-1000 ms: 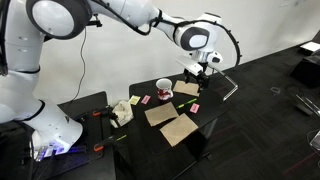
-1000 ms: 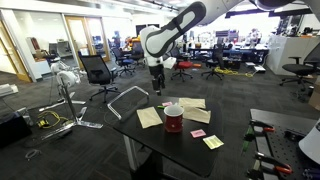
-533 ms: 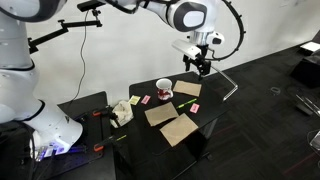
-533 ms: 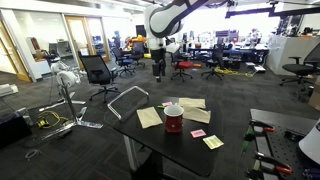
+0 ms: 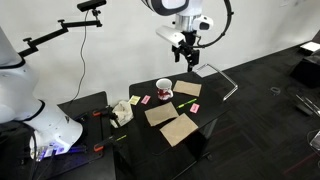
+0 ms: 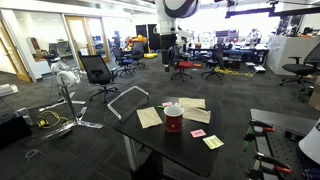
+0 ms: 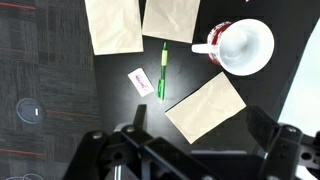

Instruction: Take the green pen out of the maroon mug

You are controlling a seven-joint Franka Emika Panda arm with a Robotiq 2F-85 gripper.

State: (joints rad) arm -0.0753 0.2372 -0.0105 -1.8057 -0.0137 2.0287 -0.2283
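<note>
The maroon mug (image 7: 240,47), dark red outside and white inside, stands empty on the black table (image 7: 60,110). It shows in both exterior views (image 5: 164,89) (image 6: 174,120). The green pen (image 7: 163,70) lies flat on the table beside the mug, between the tan cards, and shows faintly in an exterior view (image 5: 186,104). My gripper (image 7: 205,125) is open and empty, high above the table and well clear of the mug and pen (image 5: 187,58) (image 6: 167,55).
Several flat tan cards (image 7: 112,24) (image 7: 205,105) and a small pink square (image 7: 139,80) lie around the pen. A yellow note lies near the table edge. A metal frame (image 6: 120,100) sits at the table's edge, and office chairs (image 6: 97,72) stand behind.
My gripper has risen steadily from some way above the table's far side to high over it, empty throughout. The mug, pen and cards have not moved.
</note>
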